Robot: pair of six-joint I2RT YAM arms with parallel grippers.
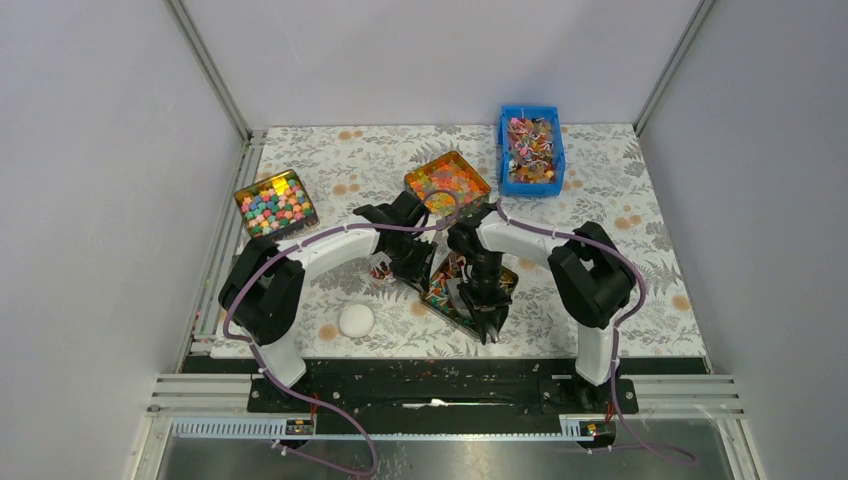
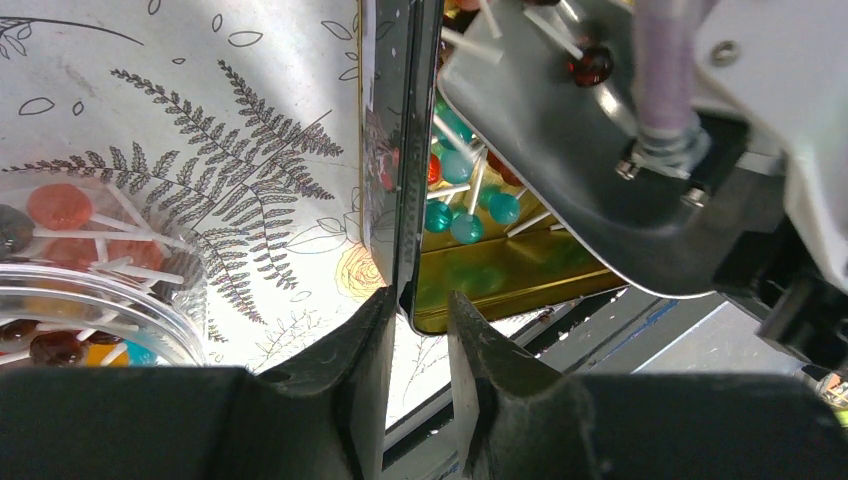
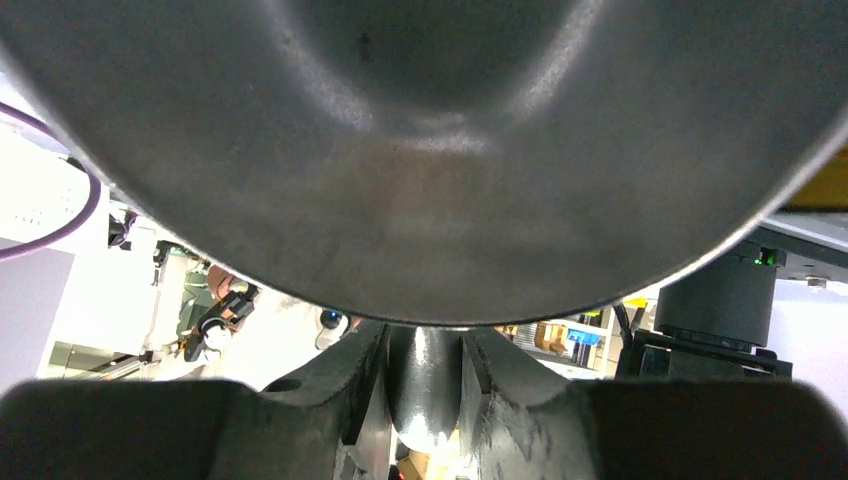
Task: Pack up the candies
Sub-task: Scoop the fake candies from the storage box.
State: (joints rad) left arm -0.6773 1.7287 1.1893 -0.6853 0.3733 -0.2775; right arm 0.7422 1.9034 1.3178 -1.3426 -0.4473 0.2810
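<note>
Left wrist view is showing the left hand [image 2: 420, 308] clamping the wall of a gold tin [image 2: 500, 275], candies [image 2: 465, 228] lying inside (more in a clear tub [image 2: 95, 300]); the right hand [image 3: 424, 350] is gripping a metal scoop [image 3: 420, 150].

A robot lab cell (white wall panels [image 1: 90, 150], aluminium frame posts [image 1: 208, 68]) around a patterned table [image 1: 620, 180].

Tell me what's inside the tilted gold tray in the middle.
Teal and red round candies with pale sticks lie inside the gold tray. The metal scoop covers the rest of its inside, so how many it holds can't be seen.
</note>
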